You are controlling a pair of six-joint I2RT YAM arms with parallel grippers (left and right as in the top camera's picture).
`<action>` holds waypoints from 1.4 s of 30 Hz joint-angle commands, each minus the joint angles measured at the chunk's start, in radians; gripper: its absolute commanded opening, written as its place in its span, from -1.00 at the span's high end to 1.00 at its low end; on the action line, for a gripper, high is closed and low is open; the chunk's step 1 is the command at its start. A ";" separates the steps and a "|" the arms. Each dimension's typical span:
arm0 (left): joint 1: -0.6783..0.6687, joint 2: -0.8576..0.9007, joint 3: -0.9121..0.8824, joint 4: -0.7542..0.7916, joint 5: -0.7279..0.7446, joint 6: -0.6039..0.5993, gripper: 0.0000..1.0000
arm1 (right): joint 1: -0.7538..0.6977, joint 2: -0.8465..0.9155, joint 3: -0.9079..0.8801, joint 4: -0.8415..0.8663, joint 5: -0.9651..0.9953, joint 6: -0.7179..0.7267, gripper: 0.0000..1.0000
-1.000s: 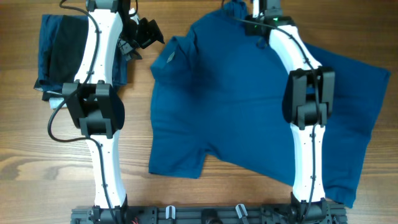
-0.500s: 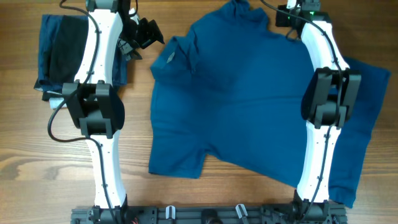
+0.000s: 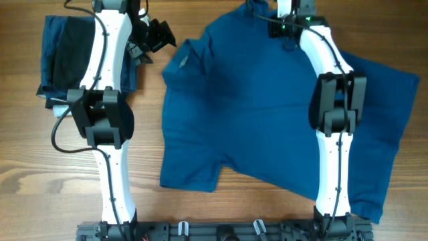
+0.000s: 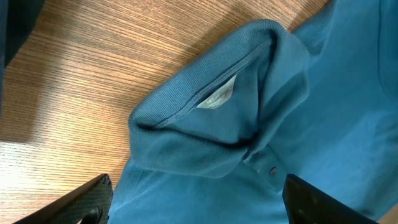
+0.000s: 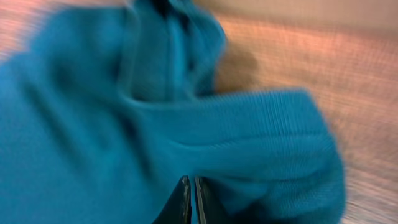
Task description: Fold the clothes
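The left jaws stand spread wide: in the left wrist view the two dark tips sit at the lower corners of the frame and nothing is between them. The right jaws are pressed together, with only a thin slit showing at the bottom edge of the right wrist view. That picture is blurred, so I cannot tell if any cloth is caught in them.

The polo shirt point(image 3: 254, 114) lies open on the wooden counter point(image 3: 40, 167), filling the middle and the right of the overhead frame. It is spread out but wrinkled, and no fold is made yet. Its collar point(image 4: 205, 124), with the white label point(image 4: 217, 96) and a button point(image 4: 272, 170), lies just in front of the left jaws, apart from them. A ribbed sleeve edge point(image 5: 261, 124) is bunched very near the right jaws, at the top of the overhead frame. The right arm point(image 3: 331, 107) reaches across the shirt to that place. A pile of darker folded garments point(image 3: 57, 53) rests in the upper left, partly under the left arm point(image 3: 107, 114).

I judge that the work is at its beginning: the arms are taking position for the first fold. The next move calls for the right jaws to open and move away to the right, toward the shirt's hem. The left jaws need to come forward and close on the collar side. Then both must lift together, so that the soft cloth turns over evenly and does not drag.
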 commanded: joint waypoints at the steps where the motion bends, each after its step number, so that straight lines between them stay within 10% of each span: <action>1: -0.003 -0.027 0.016 0.025 -0.010 0.005 -0.65 | -0.010 0.064 0.002 0.028 0.081 0.031 0.92; 14: -0.107 -0.025 0.016 0.099 -0.101 0.120 -0.59 | -0.034 0.072 0.021 0.313 0.257 0.204 0.67; 19: -0.129 -0.025 0.016 0.152 -0.119 0.134 -0.57 | -0.087 -0.030 0.071 0.165 0.238 0.206 0.46; 24: -0.129 -0.026 0.016 0.194 -0.119 0.141 -0.54 | -0.140 -0.249 0.071 -0.193 0.236 0.206 -0.16; 27: -0.136 -0.026 0.016 0.238 -0.118 0.297 -0.25 | -0.185 -0.413 0.071 -0.487 0.222 0.272 -0.28; 31: -0.156 -0.025 0.016 0.309 -0.120 0.344 0.85 | -0.268 -0.514 0.071 -0.676 0.223 0.310 -0.98; 42: -0.243 0.083 0.016 0.572 -0.164 0.373 0.92 | -0.392 -0.523 0.062 -0.766 0.223 0.310 -0.99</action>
